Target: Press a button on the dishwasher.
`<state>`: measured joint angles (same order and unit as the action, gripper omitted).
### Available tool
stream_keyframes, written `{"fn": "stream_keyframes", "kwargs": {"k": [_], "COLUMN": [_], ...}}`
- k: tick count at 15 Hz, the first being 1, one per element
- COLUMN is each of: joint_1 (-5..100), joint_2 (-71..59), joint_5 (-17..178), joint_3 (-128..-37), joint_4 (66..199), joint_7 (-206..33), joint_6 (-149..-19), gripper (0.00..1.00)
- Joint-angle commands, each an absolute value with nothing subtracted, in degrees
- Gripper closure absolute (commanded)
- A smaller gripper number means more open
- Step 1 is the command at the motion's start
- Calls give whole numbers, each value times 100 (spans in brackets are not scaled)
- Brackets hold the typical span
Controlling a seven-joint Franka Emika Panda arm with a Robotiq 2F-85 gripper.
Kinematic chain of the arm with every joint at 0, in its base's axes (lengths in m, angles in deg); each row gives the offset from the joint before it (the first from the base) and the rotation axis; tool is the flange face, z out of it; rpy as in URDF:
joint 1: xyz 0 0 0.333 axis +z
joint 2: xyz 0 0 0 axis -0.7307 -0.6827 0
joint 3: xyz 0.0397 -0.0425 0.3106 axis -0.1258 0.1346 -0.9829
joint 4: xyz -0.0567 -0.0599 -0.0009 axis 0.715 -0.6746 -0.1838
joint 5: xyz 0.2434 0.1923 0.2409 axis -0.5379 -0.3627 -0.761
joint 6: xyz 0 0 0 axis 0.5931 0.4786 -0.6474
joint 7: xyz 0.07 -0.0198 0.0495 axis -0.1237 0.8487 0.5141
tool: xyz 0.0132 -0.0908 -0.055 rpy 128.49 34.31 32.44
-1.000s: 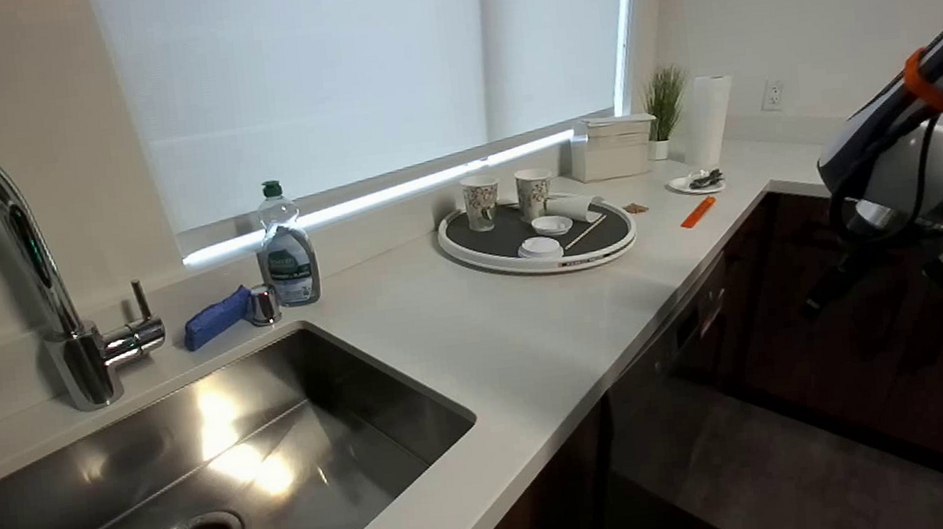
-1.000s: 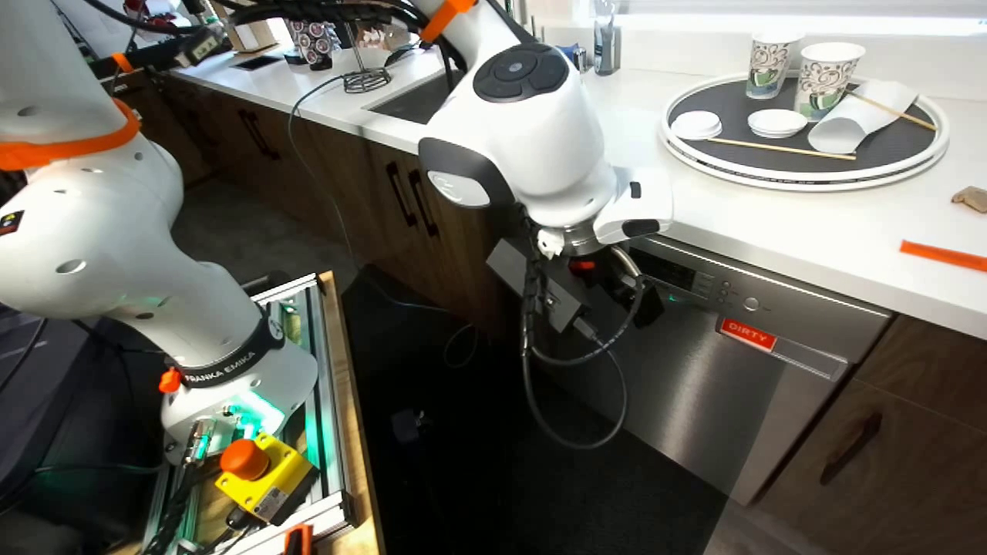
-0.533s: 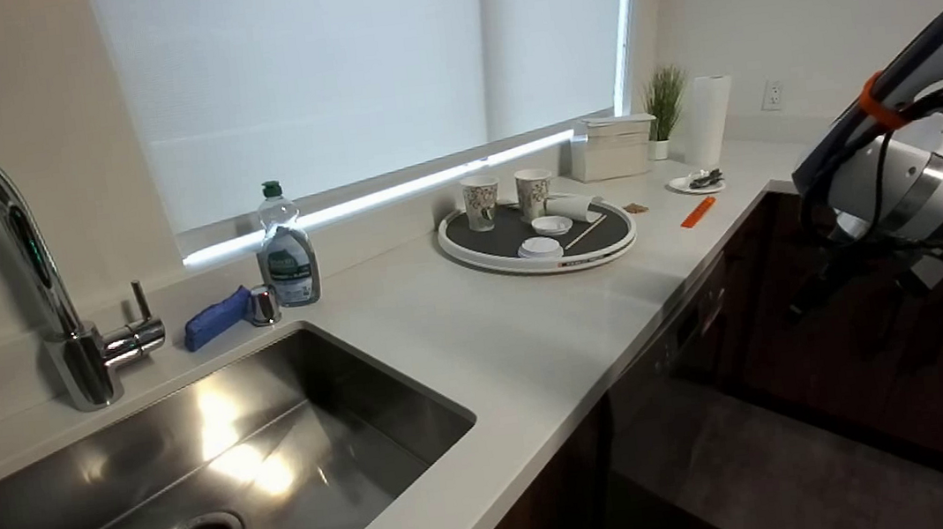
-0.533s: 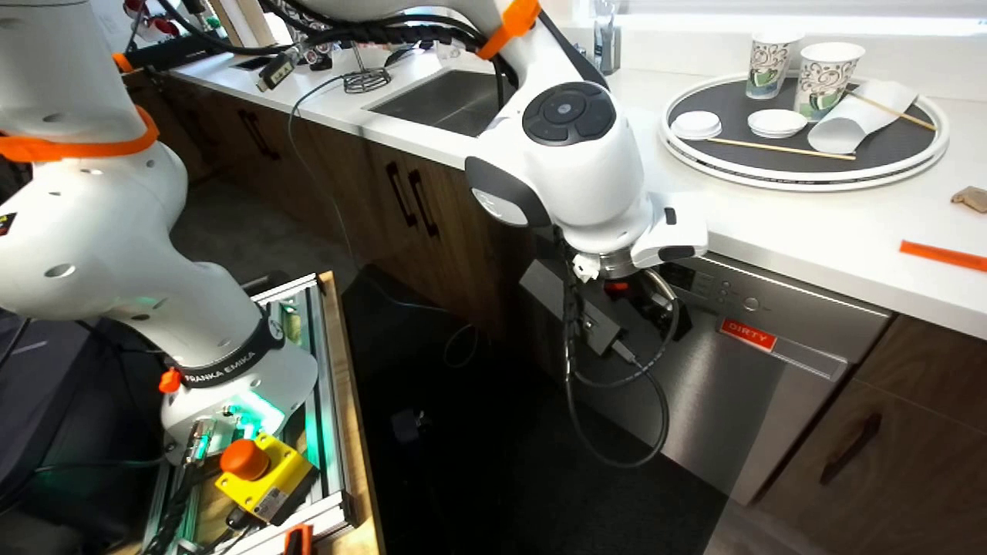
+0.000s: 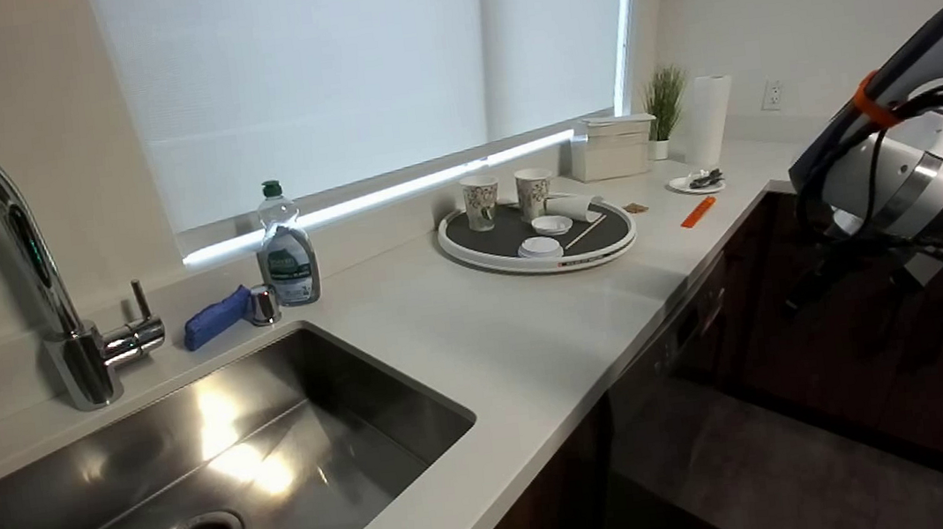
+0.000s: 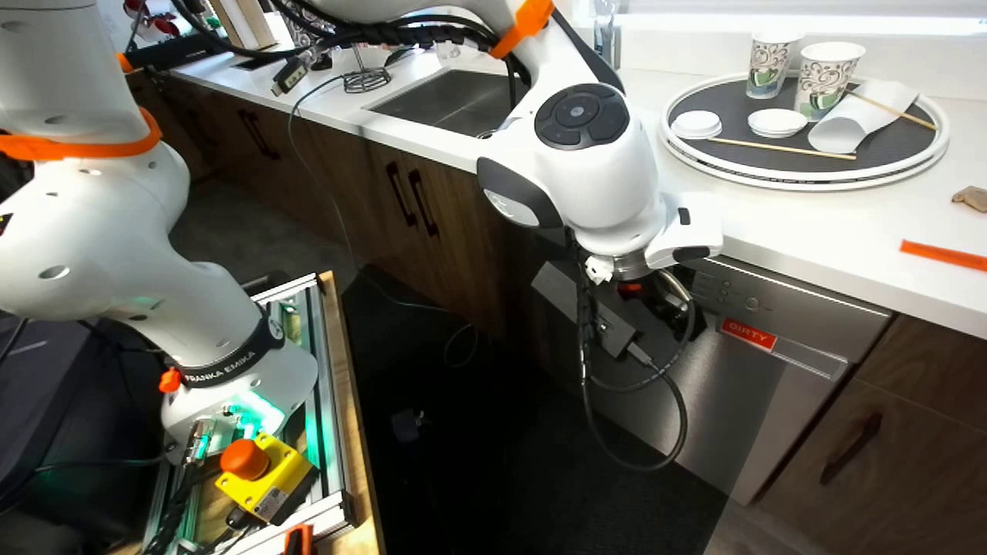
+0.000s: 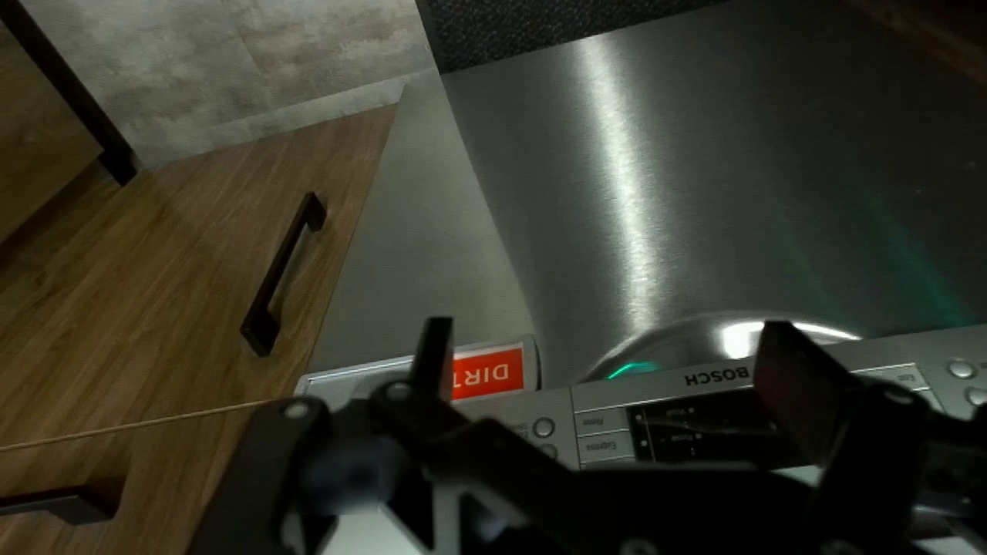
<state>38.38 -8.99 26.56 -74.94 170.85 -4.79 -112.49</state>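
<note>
The dishwasher [image 6: 709, 393] is a brushed steel front under the counter. In the wrist view the dishwasher [image 7: 732, 193] appears upside down, with its BOSCH control panel [image 7: 887, 347] low in the picture. Round buttons [image 7: 544, 427], flat Rinse and Express buttons [image 7: 604, 433] and a dark display [image 7: 705, 424] show there. My gripper [image 7: 608, 324] is open and empty, its fingers spread in front of the panel, hiding parts of it. In an exterior view the gripper [image 6: 682, 316] is before the panel's left part. I cannot tell how far it is from the surface.
A red DIRTY sign [image 6: 748, 334] is on the dishwasher. The white countertop [image 6: 840, 239] overhangs it. A round tray [image 6: 802, 185] with paper cups and lids stands above. A sink [image 6: 455, 104] is to the left. A wooden cabinet [image 7: 200, 254] adjoins. A cable [image 6: 678, 416] hangs from the wrist.
The arm and gripper have moved along the dishwasher front, rightward and slightly lower in an exterior view, uncovering the sink there. The motion is smaller over the last half second.
</note>
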Motion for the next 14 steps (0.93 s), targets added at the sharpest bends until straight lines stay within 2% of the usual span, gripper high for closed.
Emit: {"fn": "stream_keyframes", "kwargs": {"k": [1, 3, 4, 7, 12, 13, 14], "joint_1": [3502, 3354, 3287, 3132, 2877, 2805, 2738], "joint_2": [-1423, -1636, -1728, -2028, -2417, -2501, -2549], "joint_5": [2261, 2155, 2115, 2045, 1942, 1900, 1849], "joint_3": [-7785, -7935, -8021, -8253, -8679, -8782, -8879], "joint_4": [16492, 16225, 16110, 15764, 15261, 15147, 15073], "joint_7": [122, 338, 460, 699, 1061, 1147, 1217], "joint_6": [-11194, -11155, -11156, -11189, -11184, -11173, -11165], "gripper": [4, 29, 31, 58, 95, 100, 100]}}
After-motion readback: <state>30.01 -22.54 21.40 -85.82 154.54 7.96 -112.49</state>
